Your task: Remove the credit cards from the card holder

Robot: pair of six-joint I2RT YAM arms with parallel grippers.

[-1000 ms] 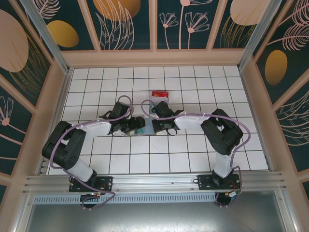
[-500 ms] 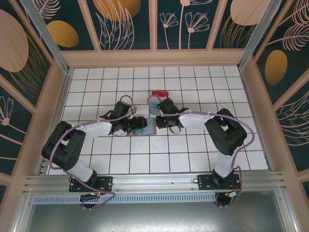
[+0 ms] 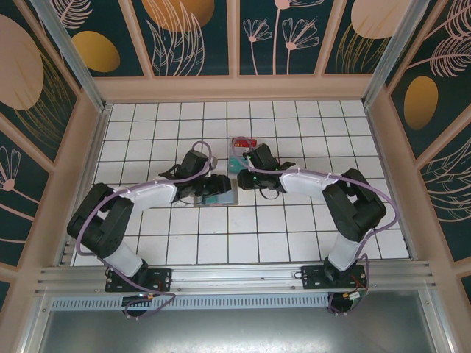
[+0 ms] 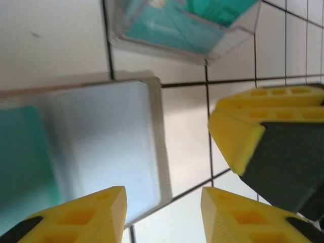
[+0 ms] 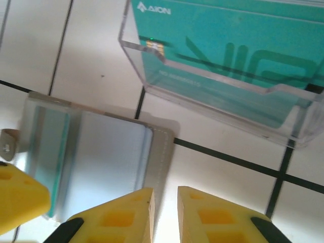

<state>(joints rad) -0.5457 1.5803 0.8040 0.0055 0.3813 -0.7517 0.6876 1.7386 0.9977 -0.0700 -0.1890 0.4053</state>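
1. On desk point(image 3: 309, 228), central, card holder point(image 3: 221, 194) lies flat, inner panel up.
2. Left tool point(image 4: 163, 200), at its 9 o'clock: jaws part open, empty.
3. Right tool point(image 5: 165, 195), 1 o'clock: narrow gap, empty.

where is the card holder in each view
Top external: the card holder lies at the centre, on the tiles just below the clear box.
Left wrist: the card holder is on the left, pale panel up, below the clear box.
Right wrist: the card holder is at the lower left, below and left of the clear box.
Shared landmark: the clear box with teal cards.
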